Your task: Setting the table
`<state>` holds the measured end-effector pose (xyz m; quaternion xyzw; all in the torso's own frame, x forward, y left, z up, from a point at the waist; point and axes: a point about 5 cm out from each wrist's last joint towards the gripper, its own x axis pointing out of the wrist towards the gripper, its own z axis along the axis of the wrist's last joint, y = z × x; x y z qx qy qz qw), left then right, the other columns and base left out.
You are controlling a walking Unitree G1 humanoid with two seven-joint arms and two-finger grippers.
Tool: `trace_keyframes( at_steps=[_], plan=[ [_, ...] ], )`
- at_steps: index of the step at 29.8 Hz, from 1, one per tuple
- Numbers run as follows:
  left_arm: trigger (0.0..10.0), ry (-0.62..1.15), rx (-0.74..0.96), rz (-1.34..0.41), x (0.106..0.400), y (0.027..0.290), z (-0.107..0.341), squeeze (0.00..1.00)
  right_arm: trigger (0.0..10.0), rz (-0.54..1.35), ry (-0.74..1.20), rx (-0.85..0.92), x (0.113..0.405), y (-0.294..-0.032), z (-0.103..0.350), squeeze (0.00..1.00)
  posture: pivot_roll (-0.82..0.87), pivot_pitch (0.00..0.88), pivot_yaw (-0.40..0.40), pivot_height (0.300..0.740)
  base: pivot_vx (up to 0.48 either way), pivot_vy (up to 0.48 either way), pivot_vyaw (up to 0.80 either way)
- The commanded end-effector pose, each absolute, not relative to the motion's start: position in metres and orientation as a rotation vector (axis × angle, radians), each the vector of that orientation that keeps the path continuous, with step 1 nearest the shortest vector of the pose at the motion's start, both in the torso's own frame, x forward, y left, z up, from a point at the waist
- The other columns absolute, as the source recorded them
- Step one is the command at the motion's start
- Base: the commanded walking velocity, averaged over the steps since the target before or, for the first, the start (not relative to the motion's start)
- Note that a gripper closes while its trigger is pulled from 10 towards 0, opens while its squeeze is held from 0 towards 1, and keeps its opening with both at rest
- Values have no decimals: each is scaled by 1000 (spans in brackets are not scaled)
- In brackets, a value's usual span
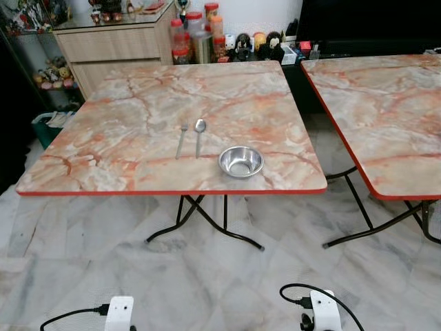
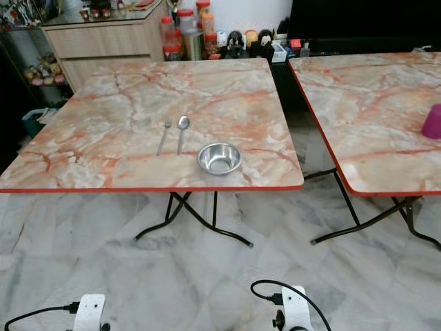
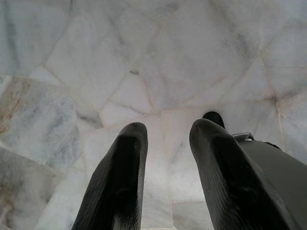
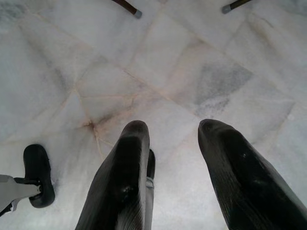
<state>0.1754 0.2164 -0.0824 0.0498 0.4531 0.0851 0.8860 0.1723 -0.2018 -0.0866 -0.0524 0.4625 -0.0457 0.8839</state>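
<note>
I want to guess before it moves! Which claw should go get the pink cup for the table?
Probably the right. The pink cup stands on the second table, on the robot's right. Both the right claw and left claw hang open over the floor, so side decides.

— What stands beyond the far edge?
— A wooden drawer cabinet [image 1: 114, 43] at far left, with red-lidded jars [image 1: 195, 36] just right of it and small dark figurines [image 1: 258, 45] further right.
— And to the right?
— A pink cup [image 2: 433, 121] on a second marble-patterned tabletop [image 1: 386, 110].
— Below?
— A pale marble floor [image 1: 207, 276] and black folding legs [image 1: 200, 221].
</note>
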Motion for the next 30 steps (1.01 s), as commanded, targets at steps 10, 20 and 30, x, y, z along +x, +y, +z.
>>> trace_keyframes(
  at_steps=[10,20,30],
  plan=[
    [10000,932,126,168,184,219,-78,0,10000,-111,942,-65,181,-196,-84,0,13,0,46,740,297,0,-119],
    [10000,926,128,168,186,219,-77,0,10000,-113,938,-79,181,-198,-83,0,19,0,45,740,315,0,-67],
    [10000,934,128,171,184,219,-78,0,10000,-105,939,-82,182,-196,-83,0,24,0,43,740,323,0,0]
  ],
)
